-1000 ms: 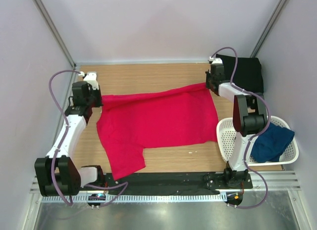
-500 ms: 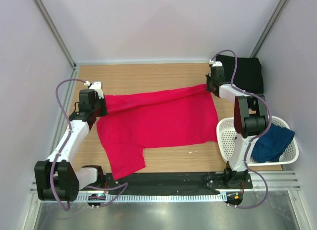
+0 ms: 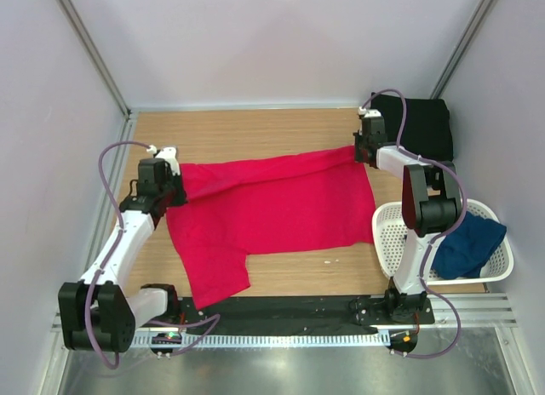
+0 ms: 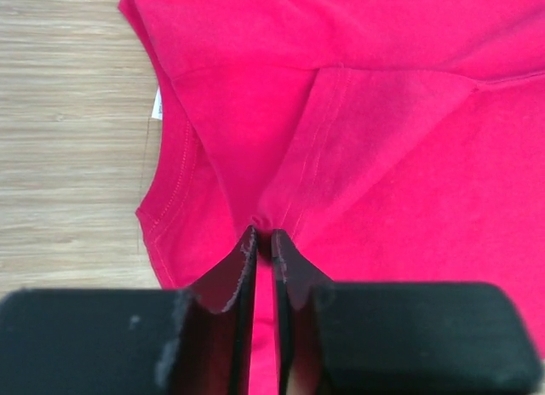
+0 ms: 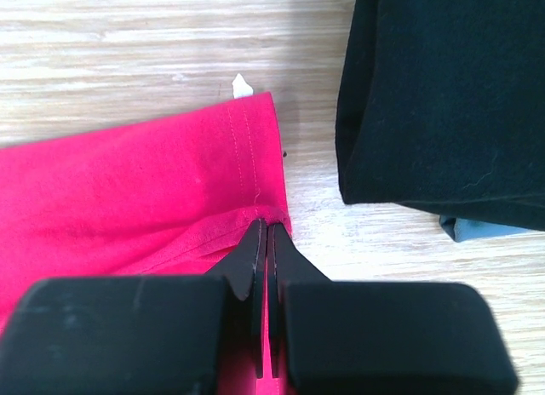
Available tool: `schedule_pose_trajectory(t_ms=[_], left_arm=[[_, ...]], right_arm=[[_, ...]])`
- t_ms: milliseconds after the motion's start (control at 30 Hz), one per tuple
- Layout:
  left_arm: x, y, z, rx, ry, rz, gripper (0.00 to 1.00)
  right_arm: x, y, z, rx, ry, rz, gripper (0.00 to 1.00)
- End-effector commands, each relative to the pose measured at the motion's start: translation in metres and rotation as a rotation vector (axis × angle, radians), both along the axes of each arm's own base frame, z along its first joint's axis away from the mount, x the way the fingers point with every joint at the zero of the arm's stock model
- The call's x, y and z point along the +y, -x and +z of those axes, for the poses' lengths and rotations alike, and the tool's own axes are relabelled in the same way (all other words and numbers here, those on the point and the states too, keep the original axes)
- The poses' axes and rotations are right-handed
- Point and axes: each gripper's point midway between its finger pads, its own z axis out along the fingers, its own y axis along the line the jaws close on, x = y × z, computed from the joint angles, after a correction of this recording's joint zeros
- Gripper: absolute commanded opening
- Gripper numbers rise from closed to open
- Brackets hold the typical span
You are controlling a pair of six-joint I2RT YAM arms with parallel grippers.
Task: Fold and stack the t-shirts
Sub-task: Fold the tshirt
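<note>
The red t-shirt (image 3: 272, 203) lies spread across the middle of the wooden table, its far edge folded over. My left gripper (image 3: 173, 184) is just opening to let go of the red shirt's cloth (image 4: 341, 140) near the collar at the left end. My right gripper (image 3: 364, 150) is shut on the red shirt's hem corner (image 5: 255, 216) at the right end. The black t-shirt (image 3: 421, 127) lies folded at the far right corner, and in the right wrist view (image 5: 451, 97) it is just right of the gripper. The navy t-shirt (image 3: 467, 242) lies crumpled in the white basket (image 3: 392, 233).
The white perforated basket stands at the right edge next to the right arm's base. A small white label (image 5: 242, 87) sticks out at the red shirt's hem. Walls enclose the table on three sides. Bare wood (image 3: 247, 131) shows behind the red shirt.
My left gripper has moved toward the near side and slightly right, dragging the red shirt's left end with it. The right gripper has barely moved.
</note>
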Motion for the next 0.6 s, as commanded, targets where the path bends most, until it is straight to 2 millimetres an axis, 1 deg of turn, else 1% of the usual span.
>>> schedule_pose_trajectory(t_ms=[0, 33, 67, 100, 133, 167, 200, 233, 267, 300, 333, 367, 400, 433, 467, 500, 533, 567], left_arm=[[-0.007, 0.002, 0.022, -0.069, 0.018, -0.042, 0.14], [-0.007, 0.002, 0.027, -0.084, 0.020, -0.042, 0.44], [-0.006, 0.002, 0.032, -0.101, 0.018, -0.040, 0.58], [-0.005, 0.001, 0.042, -0.137, 0.015, -0.034, 0.67], [-0.001, -0.001, 0.050, -0.162, 0.000, -0.017, 0.87], [0.000, -0.001, 0.058, -0.183, -0.002, -0.005, 0.93], [0.003, -0.003, 0.064, -0.200, -0.005, 0.009, 0.97], [0.005, -0.005, 0.073, -0.229, -0.008, 0.023, 1.00], [0.016, -0.009, 0.083, -0.253, -0.035, 0.089, 1.00], [0.020, -0.013, 0.082, -0.243, -0.026, 0.128, 1.00], [0.022, -0.016, 0.083, -0.239, -0.020, 0.151, 1.00], [0.020, -0.022, 0.091, -0.248, -0.004, 0.164, 1.00], [0.017, -0.026, 0.090, -0.227, 0.036, 0.183, 1.00], [0.015, -0.033, 0.079, -0.178, 0.058, 0.198, 1.00], [0.012, -0.038, 0.075, -0.157, 0.086, 0.217, 1.00], [0.004, -0.045, 0.080, -0.151, 0.151, 0.232, 1.00], [-0.002, -0.053, 0.067, -0.107, 0.181, 0.228, 0.99], [-0.008, -0.058, 0.065, -0.100, 0.215, 0.222, 0.97]], right_arm=[[-0.001, -0.004, 0.027, -0.060, -0.002, 0.017, 0.02], [0.003, -0.005, 0.028, -0.063, -0.014, 0.031, 0.08], [0.005, -0.005, 0.031, -0.067, -0.022, 0.038, 0.12], [0.006, -0.005, 0.033, -0.072, -0.024, 0.043, 0.16], [0.007, -0.006, 0.035, -0.076, -0.030, 0.050, 0.22], [0.007, -0.006, 0.039, -0.082, -0.017, 0.067, 0.38], [0.007, -0.006, 0.042, -0.082, -0.020, 0.069, 0.51], [0.009, -0.008, 0.047, -0.089, -0.027, 0.076, 0.62], [0.011, -0.009, 0.051, -0.092, -0.035, 0.080, 0.76], [0.013, -0.008, 0.055, -0.085, -0.043, 0.086, 0.78], [0.015, -0.010, 0.065, -0.100, -0.051, 0.092, 0.81], [0.017, -0.011, 0.071, -0.106, -0.059, 0.094, 0.83], [0.018, -0.011, 0.078, -0.116, -0.080, 0.078, 0.87], [0.018, -0.014, 0.088, -0.132, -0.092, 0.070, 0.88], [0.021, -0.014, 0.093, -0.135, -0.110, 0.067, 0.88], [0.024, -0.012, 0.094, -0.118, -0.130, 0.066, 0.89], [0.029, -0.014, 0.103, -0.132, -0.166, 0.059, 0.89], [0.031, -0.014, 0.106, -0.133, -0.188, 0.049, 0.89]])
